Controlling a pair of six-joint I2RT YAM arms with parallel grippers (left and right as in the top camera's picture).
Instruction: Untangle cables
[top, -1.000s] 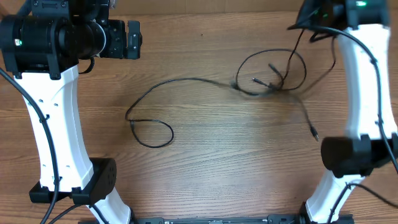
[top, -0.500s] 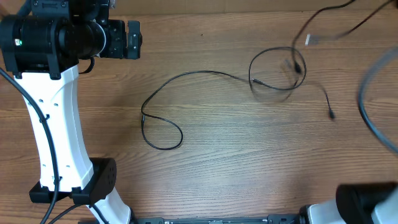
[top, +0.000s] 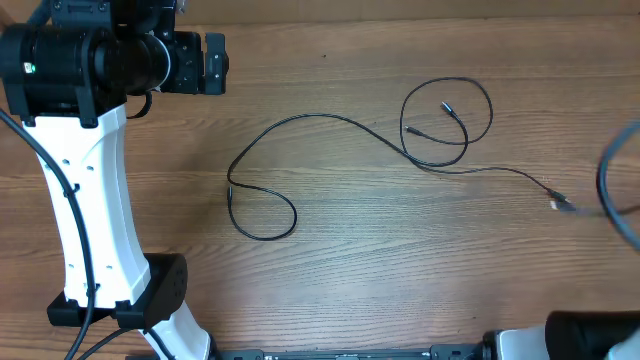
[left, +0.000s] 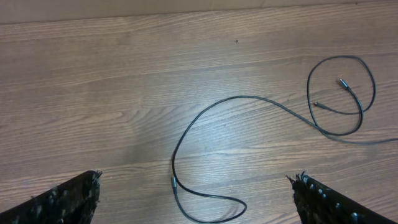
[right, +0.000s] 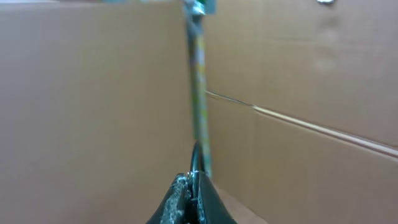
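Thin black cables (top: 300, 118) lie on the wooden table. They form a small loop (top: 262, 215) at the left, a long arc, and a ring (top: 447, 120) at the right with two plug ends inside it. A tail runs right to a light-tipped plug (top: 560, 203). The left wrist view shows the same arc (left: 249, 98) and ring (left: 342, 87). My left gripper (left: 196, 193) is open and empty, high above the left loop, and it shows in the overhead view (top: 213, 63). My right gripper (right: 194, 180) is shut on a thin cable (right: 198, 93) that rises blurred from its jaws.
The left arm's white link (top: 90, 200) stands along the table's left side. A blurred dark arc (top: 612, 190) of arm cabling crosses the right edge. Brown cardboard (right: 311, 74) fills the right wrist view.
The right arm swung out of the overhead view with a cable. The tangle at the right opened into one ring, and a tail stretched out to the right. The left loop slid right.
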